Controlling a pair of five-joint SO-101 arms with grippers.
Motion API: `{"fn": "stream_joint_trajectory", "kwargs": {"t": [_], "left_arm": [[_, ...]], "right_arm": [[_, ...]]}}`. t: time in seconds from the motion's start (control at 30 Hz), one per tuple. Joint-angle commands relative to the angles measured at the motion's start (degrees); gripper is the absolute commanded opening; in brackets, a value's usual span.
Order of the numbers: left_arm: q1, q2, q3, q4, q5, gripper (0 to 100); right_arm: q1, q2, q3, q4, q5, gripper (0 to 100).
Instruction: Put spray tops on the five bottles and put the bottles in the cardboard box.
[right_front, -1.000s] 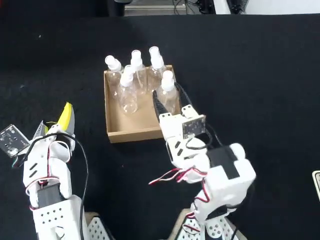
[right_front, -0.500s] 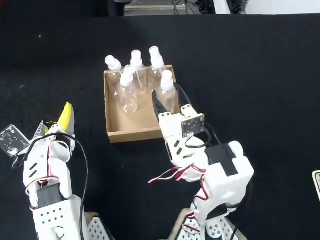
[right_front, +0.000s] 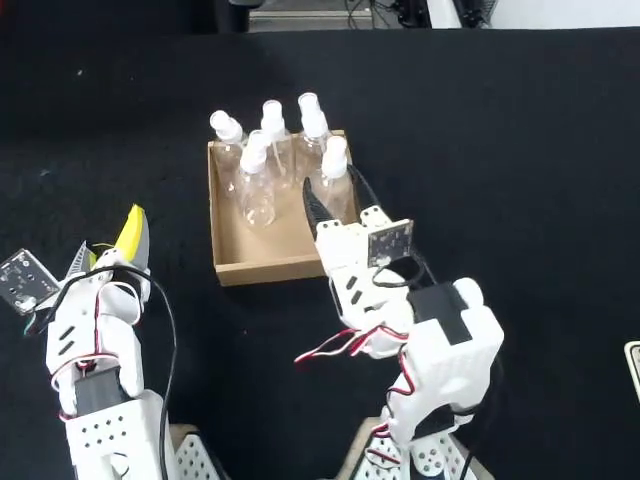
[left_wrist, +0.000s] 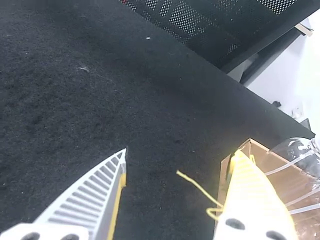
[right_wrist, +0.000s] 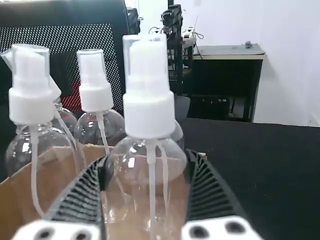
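Note:
The cardboard box (right_front: 262, 268) stands left of the table's middle with five clear bottles in it, each with a white spray top. Three bottles (right_front: 272, 118) line its far wall and one (right_front: 256, 160) stands in the middle. My right gripper (right_front: 332, 195) is shut on the fifth bottle (right_front: 334, 158) at the box's right wall. In the right wrist view this bottle (right_wrist: 148, 115) stands upright between the black fingers (right_wrist: 210, 190), with other bottles (right_wrist: 31, 100) behind it. My left gripper (right_front: 105, 245) rests open near the front left, off the box (left_wrist: 250, 150).
Black cloth covers the table (right_front: 500, 150). A small pale object (right_front: 633, 360) lies at the right edge. Bare cloth lies to the right of the box and between the two arms. Desks and a mesh chair (right_wrist: 60, 35) stand beyond the table.
My right gripper has barely moved, with the bottle in it. The left arm has not moved.

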Motion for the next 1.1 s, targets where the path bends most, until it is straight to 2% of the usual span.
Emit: {"fn": "stream_joint_trajectory", "kwargs": {"t": [0.0,0.17,1.07], "left_arm": [[0.22,-0.70,1.27,-1.49,-0.70,31],[0.22,-0.70,1.27,-1.49,-0.70,31],[0.22,-0.70,1.27,-1.49,-0.70,31]], "right_arm": [[-0.70,-0.31,-2.15,0.09,-0.35,1.2],[-0.70,-0.31,-2.24,3.16,-0.70,1.2],[-0.79,-0.31,-1.19,3.34,-0.35,1.3]]}}
